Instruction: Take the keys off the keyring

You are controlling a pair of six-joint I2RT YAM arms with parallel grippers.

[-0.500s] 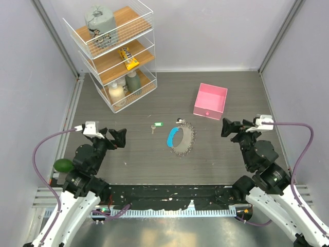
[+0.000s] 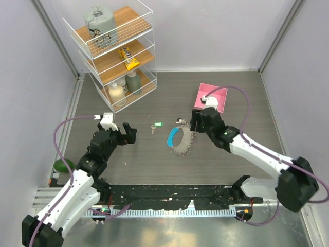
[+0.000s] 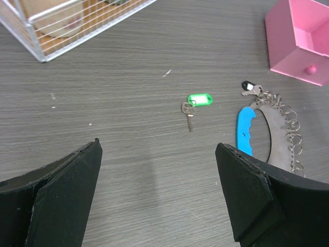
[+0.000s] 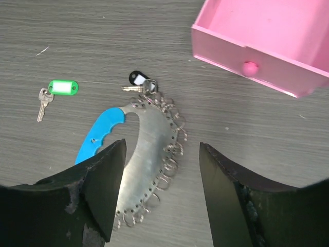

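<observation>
The keyring (image 2: 181,143) is a flat silver crescent plate with a bright blue band (image 2: 172,136), lying mid-table. Several small wire rings fringe its outer edge. A small key bunch with a black tag (image 4: 139,81) hangs at its far tip. One loose key with a green tag (image 2: 156,125) lies to its left. My right gripper (image 2: 194,126) is open and empty, hovering over the plate (image 4: 149,149), with one finger either side of it in the right wrist view (image 4: 162,190). My left gripper (image 2: 131,135) is open and empty, left of the green-tagged key (image 3: 194,103).
A pink open box (image 2: 213,98) stands behind the right gripper. A white wire shelf rack (image 2: 115,51) with bottles and packets stands at the far left. A green round thing (image 2: 62,164) lies by the left arm's base.
The right arm has swung from the right side in over the keyring. The left arm has reached forward and right, toward the green-tagged key.
</observation>
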